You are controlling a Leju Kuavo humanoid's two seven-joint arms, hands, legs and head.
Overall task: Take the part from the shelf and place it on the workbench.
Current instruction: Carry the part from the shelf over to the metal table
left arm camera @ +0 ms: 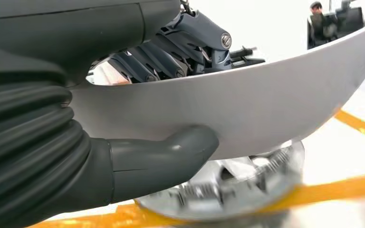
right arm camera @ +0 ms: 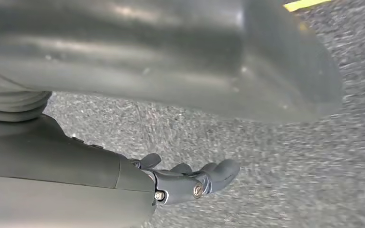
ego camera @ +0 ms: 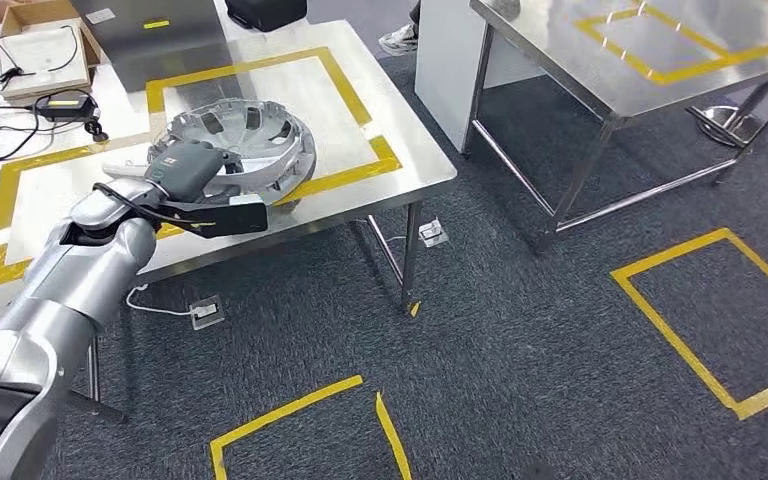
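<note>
The left hand (ego camera: 188, 168) is gripping a curved grey part above the silver wheel cover (ego camera: 250, 140), thumb (left arm camera: 171, 154) pressing under the part and the darker fingers (left arm camera: 171, 52) hooking over its upper edge, likely so the wide, shallow part stays level. The cover is sitting over the steel workbench (ego camera: 400, 110), straddling the yellow tape outline (ego camera: 345, 85); whether it is resting fully is unclear. The right hand (right arm camera: 190, 183) is hanging above the carpet (right arm camera: 266, 161), holding nothing, fingers loosely curled.
</note>
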